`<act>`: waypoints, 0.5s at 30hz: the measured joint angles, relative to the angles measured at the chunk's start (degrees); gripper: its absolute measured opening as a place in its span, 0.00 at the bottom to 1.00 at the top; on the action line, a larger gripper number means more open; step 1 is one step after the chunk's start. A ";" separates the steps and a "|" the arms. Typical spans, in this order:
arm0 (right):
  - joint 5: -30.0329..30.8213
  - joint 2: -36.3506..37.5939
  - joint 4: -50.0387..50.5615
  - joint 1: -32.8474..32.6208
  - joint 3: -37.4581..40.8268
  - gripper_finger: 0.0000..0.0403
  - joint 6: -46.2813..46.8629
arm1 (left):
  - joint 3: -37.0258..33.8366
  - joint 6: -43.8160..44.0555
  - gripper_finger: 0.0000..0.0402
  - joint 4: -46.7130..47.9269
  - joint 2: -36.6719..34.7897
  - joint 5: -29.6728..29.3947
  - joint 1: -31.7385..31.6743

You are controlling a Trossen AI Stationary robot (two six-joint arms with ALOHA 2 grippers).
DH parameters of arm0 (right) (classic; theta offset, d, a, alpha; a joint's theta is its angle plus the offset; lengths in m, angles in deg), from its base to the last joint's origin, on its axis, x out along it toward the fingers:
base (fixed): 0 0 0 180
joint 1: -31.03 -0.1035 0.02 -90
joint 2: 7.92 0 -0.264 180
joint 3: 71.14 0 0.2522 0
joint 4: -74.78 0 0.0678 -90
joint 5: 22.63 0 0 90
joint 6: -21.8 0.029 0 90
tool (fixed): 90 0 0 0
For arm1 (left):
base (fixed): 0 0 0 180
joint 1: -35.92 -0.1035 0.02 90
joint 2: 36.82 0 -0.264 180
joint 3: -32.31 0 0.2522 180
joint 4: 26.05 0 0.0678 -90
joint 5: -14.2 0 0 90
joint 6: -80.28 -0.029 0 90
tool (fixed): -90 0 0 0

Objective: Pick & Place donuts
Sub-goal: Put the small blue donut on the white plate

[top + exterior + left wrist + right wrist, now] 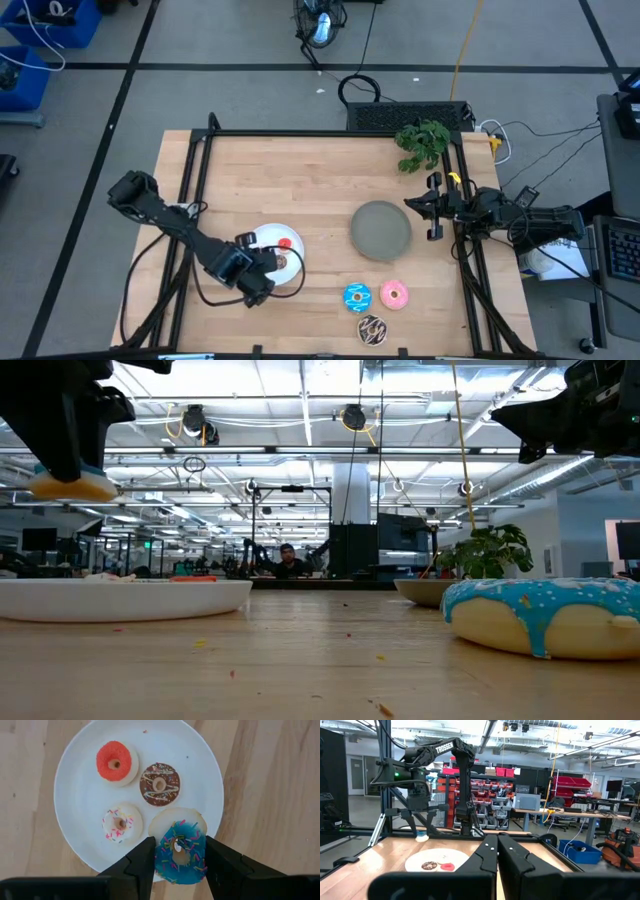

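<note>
Sprinkled blue donut (pixel 545 612) lies nearest on the wooden worktop (pixel 320 190). Left hand (pixel 177 865) holds the tiny blue donut (pixel 180 852) clamped above the white plate (pixel 80 795); right hand (pixel 433 206), fingers together, waits beside the gray plate (pixel 381 230). Beyond: an open workshop.

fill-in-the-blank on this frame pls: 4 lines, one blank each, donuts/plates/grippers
1. The left gripper holds a tiny donut with ____ icing above the white plate.
2. Lying on the white plate are the red donut, the white donut and the ____ one.
3. The gray plate holds ____ donuts.
4. The right gripper, beside the gray plate, has its fingers ____.

Missing words: blue; brown; no; shut
</note>
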State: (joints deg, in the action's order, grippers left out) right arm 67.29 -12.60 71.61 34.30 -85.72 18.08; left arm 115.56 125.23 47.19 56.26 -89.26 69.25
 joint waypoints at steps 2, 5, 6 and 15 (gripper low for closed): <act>0.00 0.01 0.00 0.00 0.02 0.00 0.02 | -0.69 -0.16 0.38 -2.67 0.12 -0.12 -0.32; 0.01 -0.02 -0.01 0.01 0.01 0.00 0.02 | -3.62 -1.81 0.38 -8.55 0.31 0.44 -0.75; 0.00 -0.01 -0.02 0.02 0.02 0.00 0.02 | -4.58 -2.37 0.38 -9.89 0.33 0.64 -0.80; 0.02 -0.01 -0.02 0.01 -0.01 0.00 -0.06 | -12.89 -2.60 0.38 -15.96 0.31 1.62 -1.04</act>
State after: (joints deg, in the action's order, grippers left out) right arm 67.31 -12.60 71.59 34.31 -85.72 18.02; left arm 102.68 122.63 31.23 56.57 -87.64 68.21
